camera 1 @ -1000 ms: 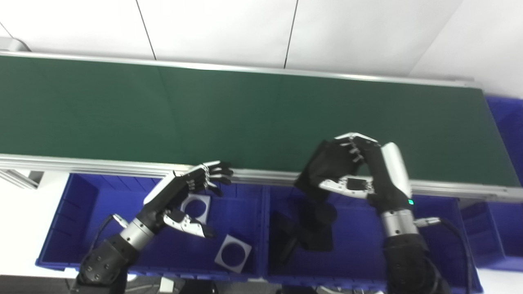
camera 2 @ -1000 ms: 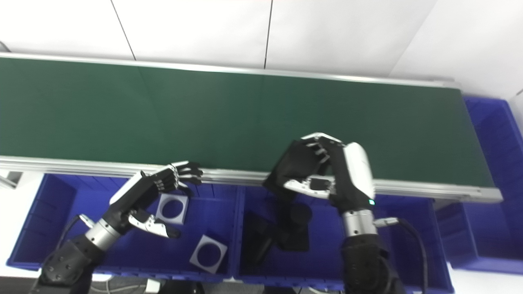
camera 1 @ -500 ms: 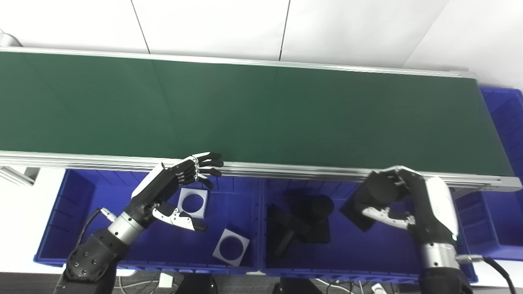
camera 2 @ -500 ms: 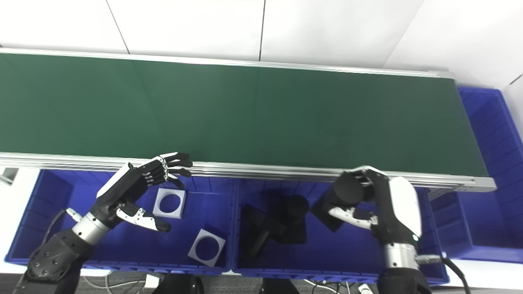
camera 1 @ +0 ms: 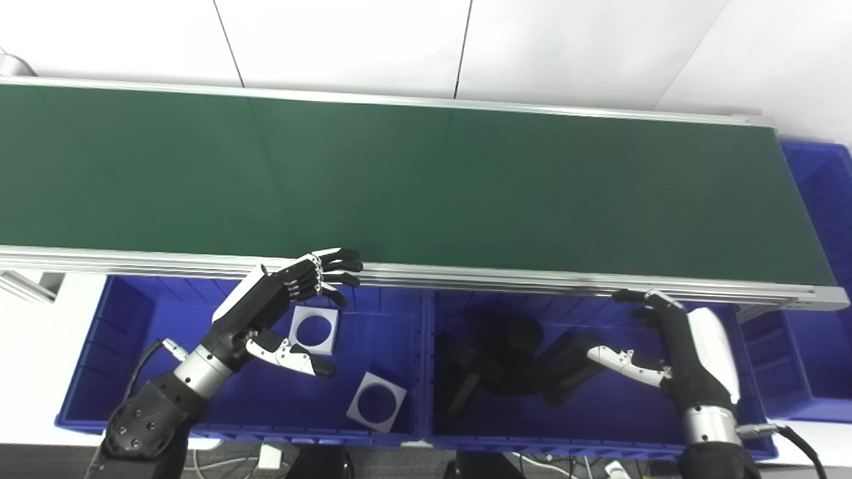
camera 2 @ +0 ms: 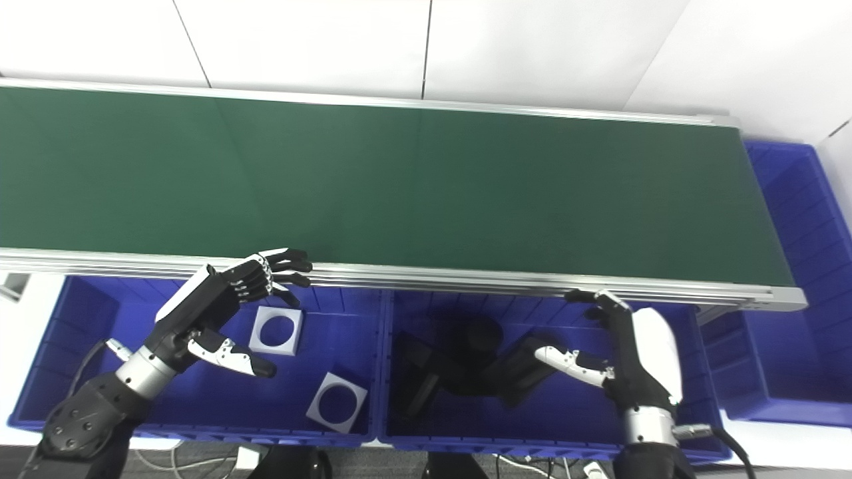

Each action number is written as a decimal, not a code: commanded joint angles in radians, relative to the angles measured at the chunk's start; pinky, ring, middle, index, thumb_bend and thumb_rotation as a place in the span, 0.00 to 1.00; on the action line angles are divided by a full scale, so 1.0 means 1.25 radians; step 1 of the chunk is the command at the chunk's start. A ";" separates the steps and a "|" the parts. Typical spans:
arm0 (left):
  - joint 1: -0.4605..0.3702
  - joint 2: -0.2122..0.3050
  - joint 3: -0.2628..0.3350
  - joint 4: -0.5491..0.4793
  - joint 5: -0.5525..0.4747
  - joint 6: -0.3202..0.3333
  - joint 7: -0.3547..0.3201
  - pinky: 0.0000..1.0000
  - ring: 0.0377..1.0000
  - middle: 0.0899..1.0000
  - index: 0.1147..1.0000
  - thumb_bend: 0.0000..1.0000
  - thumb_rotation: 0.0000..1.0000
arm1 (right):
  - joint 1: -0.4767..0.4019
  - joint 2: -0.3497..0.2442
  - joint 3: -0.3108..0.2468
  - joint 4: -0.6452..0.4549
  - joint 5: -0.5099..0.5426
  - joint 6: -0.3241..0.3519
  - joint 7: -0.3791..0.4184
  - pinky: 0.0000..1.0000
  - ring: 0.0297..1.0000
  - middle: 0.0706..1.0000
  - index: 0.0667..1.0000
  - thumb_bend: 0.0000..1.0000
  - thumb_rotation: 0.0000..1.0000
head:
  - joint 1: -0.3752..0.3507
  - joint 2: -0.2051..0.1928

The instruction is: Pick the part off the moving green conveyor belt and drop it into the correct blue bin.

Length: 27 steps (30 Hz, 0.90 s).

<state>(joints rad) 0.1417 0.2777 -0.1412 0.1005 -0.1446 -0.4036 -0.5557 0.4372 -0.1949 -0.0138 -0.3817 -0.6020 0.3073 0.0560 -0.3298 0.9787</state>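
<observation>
Right hand (camera 1: 679, 346) hangs over the right blue bin (camera 1: 665, 436), fingers (camera 1: 642, 301) spread wide and thumb stretched out to the left, holding nothing. The black part (camera 1: 569, 372) lies tilted down inside that bin, just under and left of the thumb, leaning against the pile of black parts (camera 1: 492, 362) already on the bin floor; whether the thumb tip touches it is hard to tell. Over on the other side, the left hand (camera 1: 273, 306) hovers above the left blue bin (camera 1: 100, 372), fingers (camera 1: 333, 266) loosely extended and reaching up to the metal rail of the conveyor, thumb apart below them, nothing in its grasp. Two grey square plates with round holes sit in that left bin: one (camera 1: 315, 330) right beneath the left hand, another (camera 1: 377, 402) nearer the front wall. The green belt (camera 1: 426, 193) runs bare across the whole width, and a third blue bin (camera 1: 822, 193) stands at its right end.
</observation>
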 commanded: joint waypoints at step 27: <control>-0.024 0.020 0.001 -0.002 -0.014 0.001 0.001 0.62 0.76 0.80 0.82 1.00 0.24 | -0.014 0.032 0.149 -0.036 0.176 -0.283 0.004 0.72 0.81 0.86 0.93 0.84 0.45 | 0.052 -0.004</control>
<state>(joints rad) 0.1218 0.2897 -0.1414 0.1264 -0.1439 -0.3997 -0.5609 0.4269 -0.1666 0.1670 -0.4074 -0.4040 0.0354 0.0845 -0.2655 0.9741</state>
